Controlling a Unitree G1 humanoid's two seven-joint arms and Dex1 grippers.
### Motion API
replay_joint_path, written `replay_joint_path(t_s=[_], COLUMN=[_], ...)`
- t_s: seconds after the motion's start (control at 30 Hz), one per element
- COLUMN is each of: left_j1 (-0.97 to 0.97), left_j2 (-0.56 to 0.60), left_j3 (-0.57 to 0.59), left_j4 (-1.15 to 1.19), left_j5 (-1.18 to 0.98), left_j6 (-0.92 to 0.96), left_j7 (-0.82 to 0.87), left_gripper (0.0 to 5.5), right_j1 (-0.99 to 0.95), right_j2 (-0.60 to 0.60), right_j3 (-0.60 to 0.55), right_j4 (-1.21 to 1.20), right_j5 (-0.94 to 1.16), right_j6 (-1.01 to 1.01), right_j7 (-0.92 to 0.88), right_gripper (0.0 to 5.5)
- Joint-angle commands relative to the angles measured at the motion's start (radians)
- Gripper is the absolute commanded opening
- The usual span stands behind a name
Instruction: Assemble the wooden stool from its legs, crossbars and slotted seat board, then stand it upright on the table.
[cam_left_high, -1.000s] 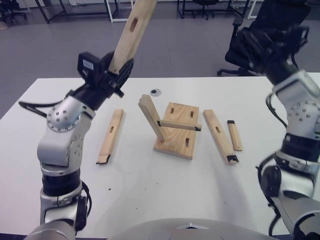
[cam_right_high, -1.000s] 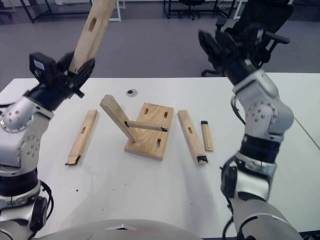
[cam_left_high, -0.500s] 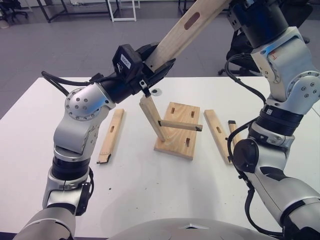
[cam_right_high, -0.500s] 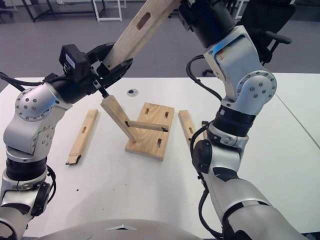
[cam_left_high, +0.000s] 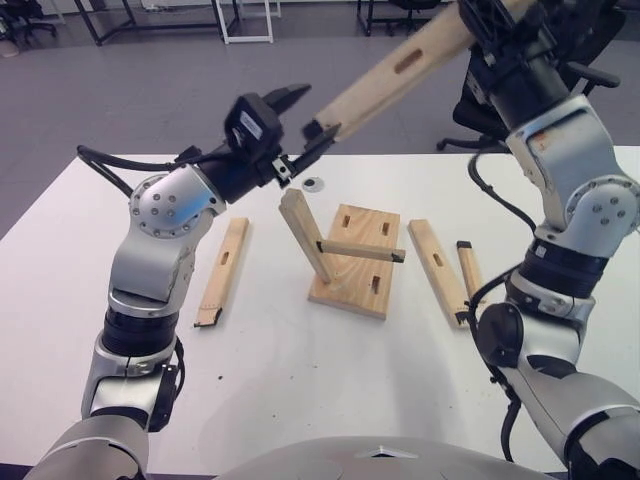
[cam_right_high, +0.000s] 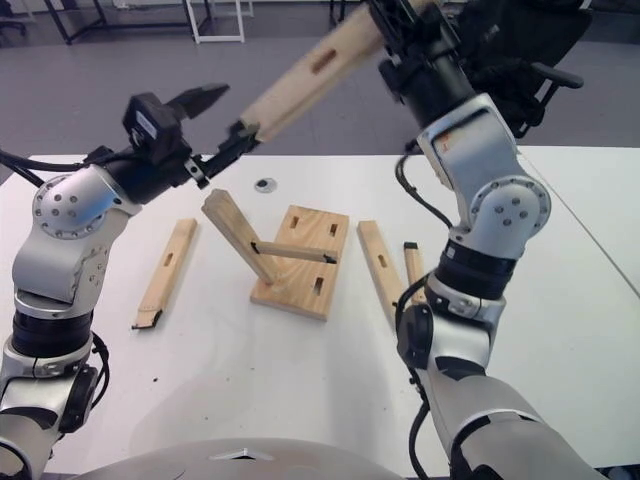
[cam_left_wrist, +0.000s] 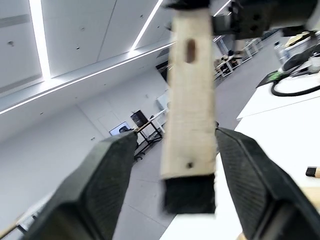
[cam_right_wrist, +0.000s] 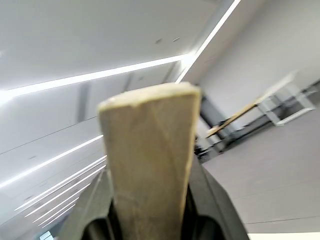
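A wooden leg (cam_left_high: 405, 65) with a slot hangs slanted in the air above the table's far side. My right gripper (cam_left_high: 488, 25) is shut on its upper end, and the leg's end face (cam_right_wrist: 150, 165) shows between the fingers. My left gripper (cam_left_high: 305, 120) is open around the leg's dark lower tip (cam_left_wrist: 190, 192), with a gap on each side. The slotted seat board (cam_left_high: 352, 270) lies flat at the table's middle. One leg (cam_left_high: 302, 232) stands tilted in it with a crossbar (cam_left_high: 360, 250) sticking out sideways.
A loose leg (cam_left_high: 222, 268) lies left of the seat board. Another leg (cam_left_high: 437, 268) and a short crossbar (cam_left_high: 469, 270) lie to its right. A small round disc (cam_left_high: 312, 184) sits on the white table (cam_left_high: 280, 380) behind the board. An office chair (cam_left_high: 478, 100) stands beyond the far right edge.
My left gripper has opened and let go of the leg. The right gripper now holds the leg's upper end, and the leg has swung lower and rightward.
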Motion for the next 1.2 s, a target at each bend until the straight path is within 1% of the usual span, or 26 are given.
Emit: replay_joint_path(t_s=[0.03,0.07,0.1,0.17,0.23,0.3,0.4,0.5,0.6,0.7,0.77,0.9,0.97,1.07,1.13,1.2], left_j1=[0.023,0.056,0.111,0.235,0.345,0.416,0.433,0.430,0.436,0.461,0.492,0.538,0.535,0.532,0.544,0.564], left_j2=[-0.004,-0.006,-0.011,-0.030,-0.023,-0.022,-0.024,-0.033,-0.038,-0.037,-0.033,-0.045,-0.061,-0.072,-0.072,-0.057], left_j3=[0.160,0.181,0.188,0.148,0.042,-0.068,-0.161,-0.208,-0.238,-0.226,-0.215,-0.260,-0.276,-0.280,-0.271,-0.250], left_j4=[0.026,0.032,0.047,0.073,0.094,0.170,0.308,0.377,0.381,0.325,0.274,0.218,0.206,0.179,0.155,0.130], left_j5=[-0.044,-0.038,-0.022,0.010,0.087,0.178,0.262,0.290,0.294,0.289,0.277,0.275,0.278,0.277,0.282,0.297], left_j6=[0.052,0.057,0.062,0.074,0.055,0.003,-0.063,-0.072,-0.049,-0.018,0.023,0.100,0.120,0.138,0.148,0.153], left_j7=[0.093,0.113,0.132,0.148,0.140,0.133,0.120,0.094,0.061,0.063,0.062,0.035,0.037,0.042,0.052,0.070], left_gripper=[3.65,3.75,4.00,4.31,4.36,4.36,4.36,4.36,4.36,4.36,4.36,4.36,4.36,4.36,4.36,4.36], right_j1=[0.187,0.240,0.292,0.364,0.389,0.398,0.429,0.452,0.466,0.441,0.410,0.324,0.301,0.324,0.365,0.396], right_j2=[-0.054,-0.060,-0.051,-0.025,-0.016,-0.016,0.010,0.038,0.086,0.131,0.142,0.168,0.172,0.121,0.069,0.011], right_j3=[-0.002,0.015,0.022,0.016,-0.004,-0.003,0.033,0.064,0.075,0.072,0.084,0.113,0.107,0.057,0.013,-0.033], right_j4=[-0.087,-0.105,-0.112,-0.103,-0.095,-0.079,-0.040,0.002,0.086,0.182,0.236,0.371,0.398,0.269,0.118,-0.006], right_j5=[-0.161,-0.214,-0.252,-0.321,-0.370,-0.410,-0.476,-0.549,-0.603,-0.595,-0.596,-0.621,-0.637,-0.610,-0.517,-0.352], right_j6=[-0.045,-0.050,-0.058,-0.090,-0.120,-0.129,-0.154,-0.208,-0.274,-0.302,-0.309,-0.327,-0.368,-0.375,-0.268,-0.102], right_j7=[-0.016,-0.011,-0.021,-0.046,-0.068,-0.062,-0.025,0.024,0.069,0.121,0.165,0.243,0.263,0.269,0.253,0.210], right_gripper=[1.01,1.01,1.01,1.01,1.01,1.01,1.01,1.01,1.01,1.01,1.01,1.01,1.01,1.01,1.01,1.01])
